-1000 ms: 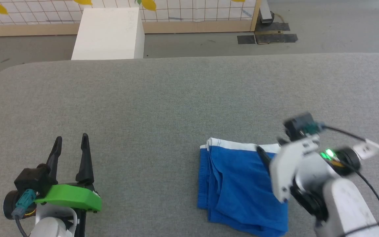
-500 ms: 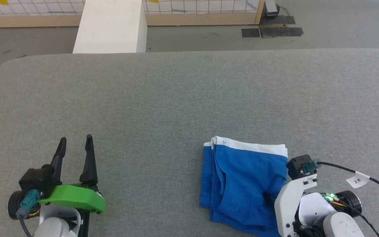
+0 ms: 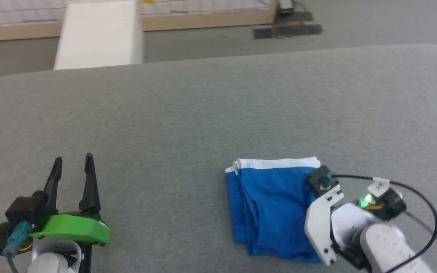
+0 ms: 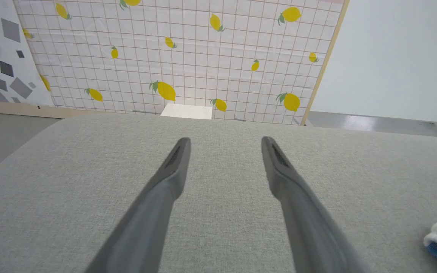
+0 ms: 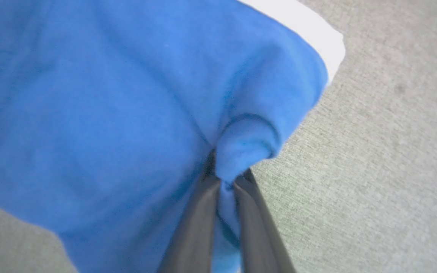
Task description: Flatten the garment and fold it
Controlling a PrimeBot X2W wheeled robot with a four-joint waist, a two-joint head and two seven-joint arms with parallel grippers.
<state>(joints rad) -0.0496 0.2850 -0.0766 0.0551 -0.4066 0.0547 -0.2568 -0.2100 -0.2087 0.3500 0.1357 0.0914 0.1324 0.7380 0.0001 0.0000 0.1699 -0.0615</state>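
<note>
Downward, right gripper (image 5: pixel 226 177) tight on garment (image 5: pixel 108 94)

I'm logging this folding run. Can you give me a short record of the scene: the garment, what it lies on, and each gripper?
item: garment, blue with white trim, lying in loose folds
support: grey surface
right gripper: shut, pinching a bunch of blue fabric near the garment's edge
left gripper: open, holding nothing, well apart from the garment
background: white box beyond the surface's far edge
</note>
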